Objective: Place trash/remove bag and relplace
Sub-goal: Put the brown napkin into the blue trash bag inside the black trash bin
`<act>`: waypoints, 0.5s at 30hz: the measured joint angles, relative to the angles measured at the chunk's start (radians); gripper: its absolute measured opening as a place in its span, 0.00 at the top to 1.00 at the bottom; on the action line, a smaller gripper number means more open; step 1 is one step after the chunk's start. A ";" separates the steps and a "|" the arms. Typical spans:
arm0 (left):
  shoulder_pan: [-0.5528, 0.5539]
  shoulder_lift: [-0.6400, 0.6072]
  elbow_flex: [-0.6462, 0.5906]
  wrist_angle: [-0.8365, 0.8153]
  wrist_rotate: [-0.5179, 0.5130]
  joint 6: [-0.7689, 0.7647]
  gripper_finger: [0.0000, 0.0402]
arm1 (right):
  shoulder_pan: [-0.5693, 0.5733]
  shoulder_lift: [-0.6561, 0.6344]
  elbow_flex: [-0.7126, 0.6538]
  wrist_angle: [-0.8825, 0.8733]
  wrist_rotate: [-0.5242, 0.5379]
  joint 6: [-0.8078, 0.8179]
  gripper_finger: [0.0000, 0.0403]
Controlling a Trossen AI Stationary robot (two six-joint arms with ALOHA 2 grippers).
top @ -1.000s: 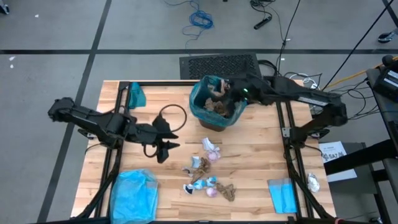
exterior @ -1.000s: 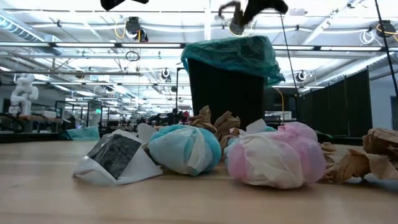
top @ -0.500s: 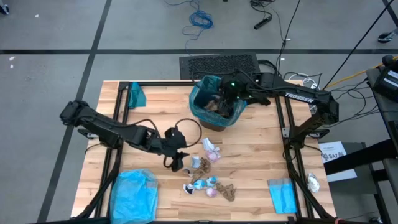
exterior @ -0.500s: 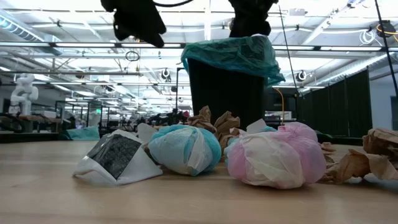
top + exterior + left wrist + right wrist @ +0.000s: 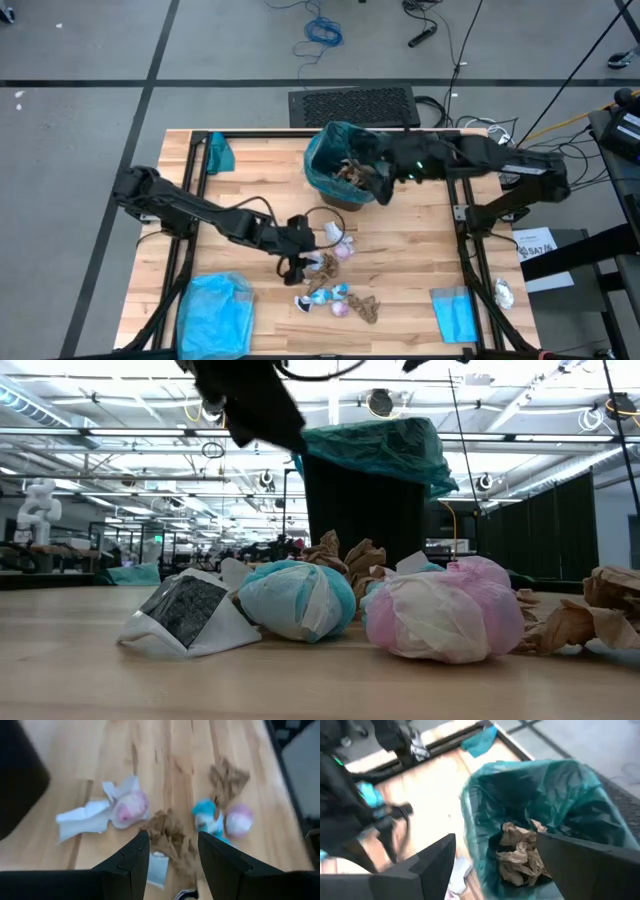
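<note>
Bench (image 5: 420, 250) partly cleared. Bin (image 5: 345, 170) lined with teal bag (image 5: 540, 785), brown paper trash (image 5: 520, 855) already inside; bag not yet removed or replaced. More trash (image 5: 335, 275) left on bench near front. Right tool (image 5: 383, 180) held over bin, spread open, empty. Left tool (image 5: 170, 857) lowered over brown scrap (image 5: 167, 832), open, nothing gripped. Bin bottom hidden; left tool blurred in low view.

Grey floor (image 5: 90, 50), blue cable coil (image 5: 322, 32) beyond table.
</note>
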 joint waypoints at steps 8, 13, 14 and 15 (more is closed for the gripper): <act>0.035 0.131 0.000 0.037 0.006 0.103 0.59 | 0.262 0.004 0.000 -0.105 0.244 0.222 0.41; 0.085 0.195 0.000 0.130 0.053 0.126 0.59 | 0.372 0.042 0.000 -0.165 0.333 0.376 0.44; 0.095 0.209 0.000 0.144 0.079 0.130 0.59 | 0.389 0.049 0.000 -0.175 0.344 0.403 0.45; 0.102 0.223 0.000 0.155 0.108 0.130 0.59 | 0.407 0.056 0.000 -0.185 0.352 0.431 0.45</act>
